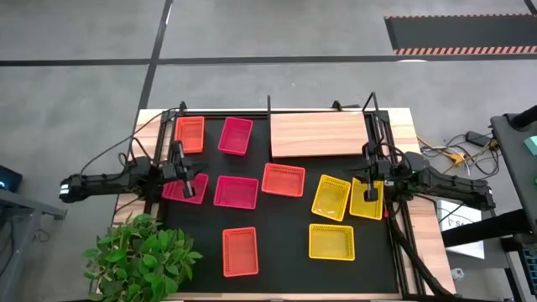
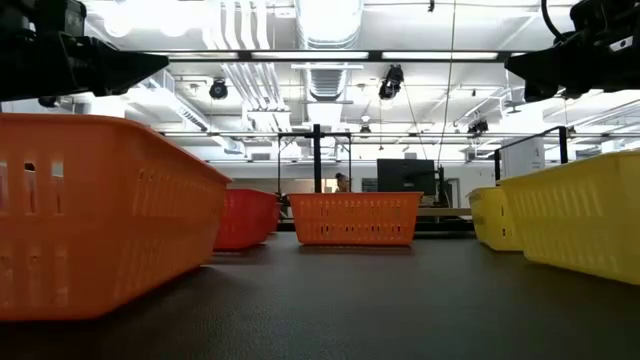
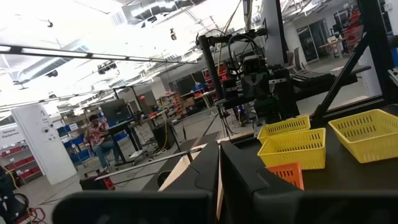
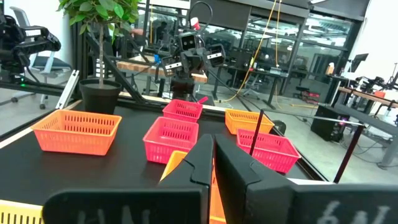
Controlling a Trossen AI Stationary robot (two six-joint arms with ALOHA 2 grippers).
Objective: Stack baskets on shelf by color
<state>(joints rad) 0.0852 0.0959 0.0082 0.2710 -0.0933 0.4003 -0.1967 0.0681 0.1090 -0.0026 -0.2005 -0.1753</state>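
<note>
Nine empty baskets (image 1: 283,179) around mat (image 1: 277,252)

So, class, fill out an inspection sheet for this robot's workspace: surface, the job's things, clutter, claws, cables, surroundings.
Surface: black mat on a wooden table, bare between the baskets.
Job's things: wooden shelf at the back, nothing on it; three orange baskets, three pink baskets and three yellow baskets spread singly over the mat, none stacked.
Clutter: nothing seen.
Claws: left claw shut, empty, above a pink basket; right claw shut, empty, above a yellow basket.
Cables: loose cables on the floor to the right.
Surroundings: potted plant at the front left corner; a seated person far off.
</note>
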